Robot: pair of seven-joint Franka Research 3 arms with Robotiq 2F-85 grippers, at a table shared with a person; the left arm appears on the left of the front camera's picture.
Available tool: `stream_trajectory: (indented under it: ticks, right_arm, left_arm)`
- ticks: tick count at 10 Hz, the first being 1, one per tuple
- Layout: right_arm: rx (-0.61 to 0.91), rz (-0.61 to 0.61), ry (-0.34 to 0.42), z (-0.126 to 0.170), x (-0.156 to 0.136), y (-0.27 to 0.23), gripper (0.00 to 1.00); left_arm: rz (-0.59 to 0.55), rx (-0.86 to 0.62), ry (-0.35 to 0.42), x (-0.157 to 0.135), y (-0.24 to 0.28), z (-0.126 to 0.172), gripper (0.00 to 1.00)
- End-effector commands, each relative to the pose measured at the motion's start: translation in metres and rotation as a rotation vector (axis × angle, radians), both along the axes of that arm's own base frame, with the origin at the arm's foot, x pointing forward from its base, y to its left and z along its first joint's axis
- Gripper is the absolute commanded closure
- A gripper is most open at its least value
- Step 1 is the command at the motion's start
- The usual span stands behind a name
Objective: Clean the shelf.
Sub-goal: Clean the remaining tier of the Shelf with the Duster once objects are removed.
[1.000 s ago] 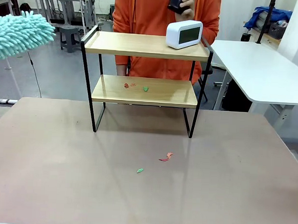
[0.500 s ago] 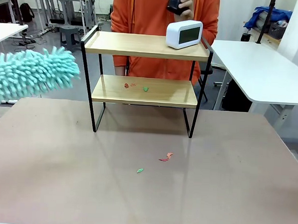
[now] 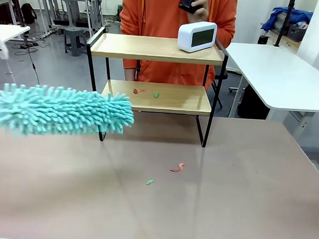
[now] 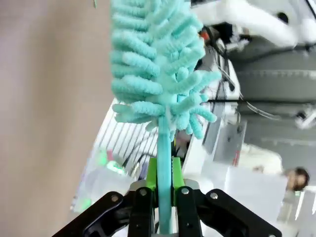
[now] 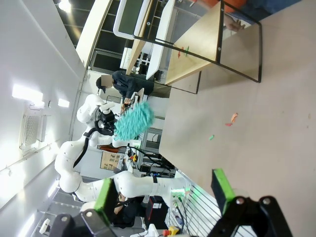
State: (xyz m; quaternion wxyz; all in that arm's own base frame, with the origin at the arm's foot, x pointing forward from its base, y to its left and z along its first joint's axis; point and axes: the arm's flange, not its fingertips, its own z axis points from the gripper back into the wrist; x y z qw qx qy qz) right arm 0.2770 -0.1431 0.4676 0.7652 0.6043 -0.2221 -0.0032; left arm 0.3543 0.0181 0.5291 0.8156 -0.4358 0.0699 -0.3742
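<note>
Our fluffy turquoise microfibre duster (image 3: 61, 111) has swung down and to the right since a second ago. Its tip now hangs before the left legs of the small two-tier wooden shelf with a black metal frame (image 3: 147, 48), which stands at the far middle of the brownish table (image 3: 224, 203). Our left pincer (image 4: 164, 173) is clenched on the duster's handle, and our right pincer (image 5: 164, 190) gapes, released. Red and green scraps (image 3: 156, 94) lie on the lower board.

Turquoise duster (image 3: 63, 111), black-framed light-wood shelf (image 3: 152, 48), white clock (image 3: 197, 36), orange jacket (image 3: 159, 15)
</note>
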Motion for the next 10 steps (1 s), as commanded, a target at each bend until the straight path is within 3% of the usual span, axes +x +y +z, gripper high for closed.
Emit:
stream_trajectory:
  ticks: [1,3,4,7,9,10]
  right_arm:
    - [0.011,-0.004,-0.035,0.001,0.002,0.0,0.0]
    - [0.011,-0.004,-0.035,0.001,0.002,0.0,0.0]
    - [0.011,-0.004,-0.035,0.001,0.002,0.0,0.0]
    - [0.011,-0.004,-0.035,0.001,0.002,0.0,0.0]
    - [0.011,-0.004,-0.035,0.001,0.002,0.0,0.0]
    - [0.011,-0.004,-0.035,0.001,0.002,0.0,0.0]
  left_arm:
    - [0.183,-0.003,-0.031,-0.006,-0.033,-0.005,0.87]
    - [0.428,-0.08,-0.024,0.0,-0.059,-0.012,0.87]
    - [0.188,-0.007,-0.016,0.008,-0.029,-0.004,0.87]
    - [0.188,-0.007,-0.016,0.008,-0.029,-0.004,0.87]
    - [0.319,-0.011,-0.01,0.004,-0.049,-0.014,0.87]
    - [0.325,-0.012,-0.019,0.001,-0.062,-0.016,0.87]
